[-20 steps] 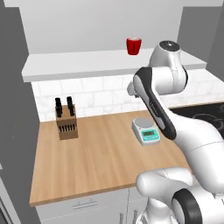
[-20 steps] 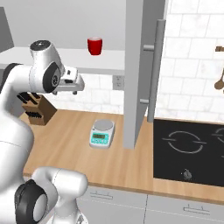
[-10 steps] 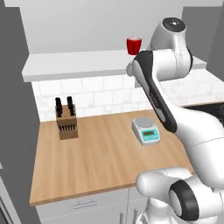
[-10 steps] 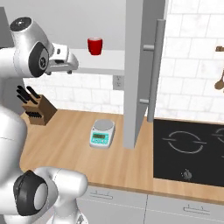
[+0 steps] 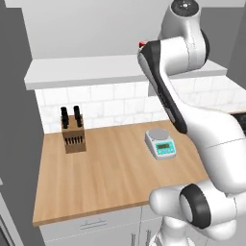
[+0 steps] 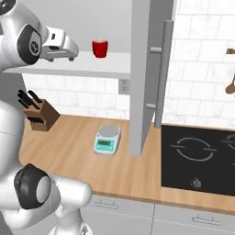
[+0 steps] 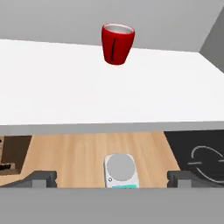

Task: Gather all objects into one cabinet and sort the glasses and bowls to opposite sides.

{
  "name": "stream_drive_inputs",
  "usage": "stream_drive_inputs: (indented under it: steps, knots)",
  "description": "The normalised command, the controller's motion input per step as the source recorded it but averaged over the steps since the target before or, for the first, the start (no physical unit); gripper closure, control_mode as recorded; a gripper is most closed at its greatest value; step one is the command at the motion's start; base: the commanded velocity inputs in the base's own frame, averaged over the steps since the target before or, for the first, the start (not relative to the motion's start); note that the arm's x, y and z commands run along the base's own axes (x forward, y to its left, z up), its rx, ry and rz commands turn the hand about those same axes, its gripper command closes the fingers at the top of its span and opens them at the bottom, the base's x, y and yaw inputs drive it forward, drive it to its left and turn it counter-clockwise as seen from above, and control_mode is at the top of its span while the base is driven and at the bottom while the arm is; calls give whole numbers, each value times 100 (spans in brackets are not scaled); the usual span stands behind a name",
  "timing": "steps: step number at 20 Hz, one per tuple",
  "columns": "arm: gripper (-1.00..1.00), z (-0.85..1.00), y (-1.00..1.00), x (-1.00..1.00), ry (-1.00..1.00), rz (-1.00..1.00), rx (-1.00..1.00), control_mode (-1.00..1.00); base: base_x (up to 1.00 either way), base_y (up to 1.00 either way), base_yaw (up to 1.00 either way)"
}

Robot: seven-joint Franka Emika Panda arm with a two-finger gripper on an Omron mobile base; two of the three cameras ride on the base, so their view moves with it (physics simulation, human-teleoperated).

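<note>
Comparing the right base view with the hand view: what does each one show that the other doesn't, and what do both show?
Right base view alone: the cabinet door's steel handle, the wall socket, the wooden utensil hanging at the right edge, the drawer fronts under the counter. Hand view alone: the red cup's pale inside. Both: the open gripper, the cup upright on the white shelf, the scale, the wooden counter, the hob and part of the knife block.

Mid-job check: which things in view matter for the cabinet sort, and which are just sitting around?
Part of the job:
- red cup, upright on the shelf
- white shelf board of the open cabinet
- cabinet door with steel bar handle

Just lying about:
- kitchen scale
- knife block
- hob
</note>
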Motion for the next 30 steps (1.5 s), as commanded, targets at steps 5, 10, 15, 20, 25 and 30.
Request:
stream_drive_inputs:
  steps: [5,10,15,20,25,30]
  knots:
    - [-100,0,-4,2,-28,-9,0,-100,0,0,0]
    - [-100,0,-35,0,-3,-3,2,-100,0,0,0]
    - [-100,15,-15,15,0,0,3,-100,0,0,0]
    - [-100,2,0,48,0,0,0,-100,0,0,0]
    - [-100,0,0,59,0,0,0,-100,0,0,0]
    - [-100,2,0,36,1,0,3,-100,0,0,0]
